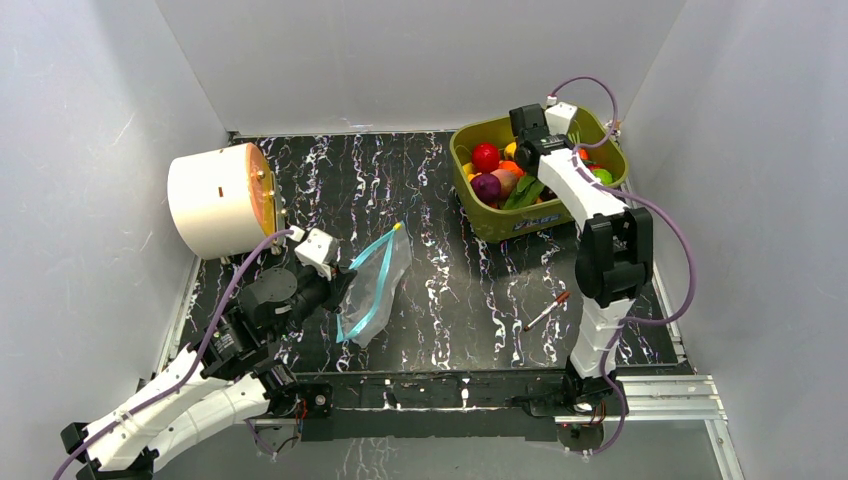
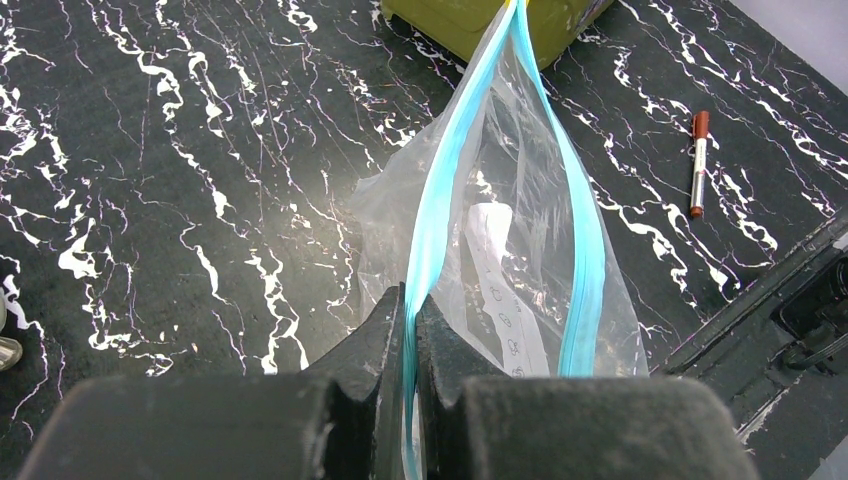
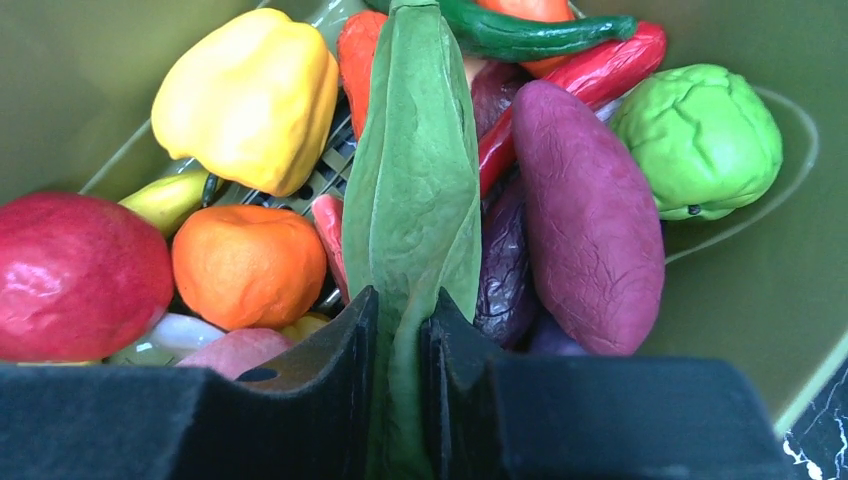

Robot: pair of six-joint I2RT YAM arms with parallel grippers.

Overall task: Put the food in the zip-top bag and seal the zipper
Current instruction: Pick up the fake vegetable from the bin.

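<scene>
The clear zip-top bag (image 1: 372,285) (image 2: 520,240) is held up off the table at centre left, mouth parted. My left gripper (image 1: 338,288) (image 2: 412,315) is shut on one side of its light-blue zipper (image 2: 437,190); the other zipper side (image 2: 580,250) hangs free. The food (image 1: 505,178) lies piled in the olive-green tub (image 1: 495,225) at back right. My right gripper (image 3: 400,320) is down inside the tub, shut on the green leaf (image 3: 415,180). Around the leaf lie a yellow pepper (image 3: 250,95), an orange (image 3: 248,265), a red apple (image 3: 75,275) and a purple sweet potato (image 3: 590,215).
A white cylinder with an orange face (image 1: 220,198) lies on its side at back left. A red-and-white pen (image 1: 546,311) (image 2: 699,160) rests on the black marbled table (image 1: 440,290) right of the bag. The tub's walls (image 3: 760,300) close round my right gripper.
</scene>
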